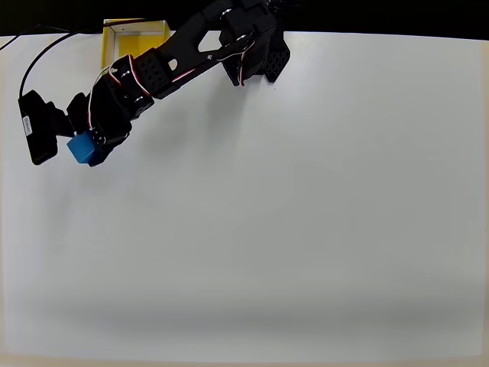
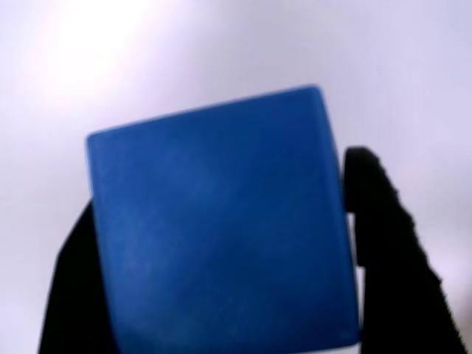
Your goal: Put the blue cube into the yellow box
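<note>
Clamped on the blue cube (image 1: 82, 147), the hand (image 1: 90, 145) hangs over the white tabletop (image 1: 306, 214), near the yellow box (image 1: 134, 40); its inside is hidden.

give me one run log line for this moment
gripper: shut on blue cube | cube: held at table's left side, overhead view | yellow box: top edge, cube not in it

A plain white table (image 1: 306, 229) spreads across the overhead view, its far edge meeting a black background. The yellow box (image 1: 122, 40) sits at the table's far edge near the far-left corner, partly covered by the robot's arm, whose black base (image 1: 267, 57) also stands at the far edge.
</note>
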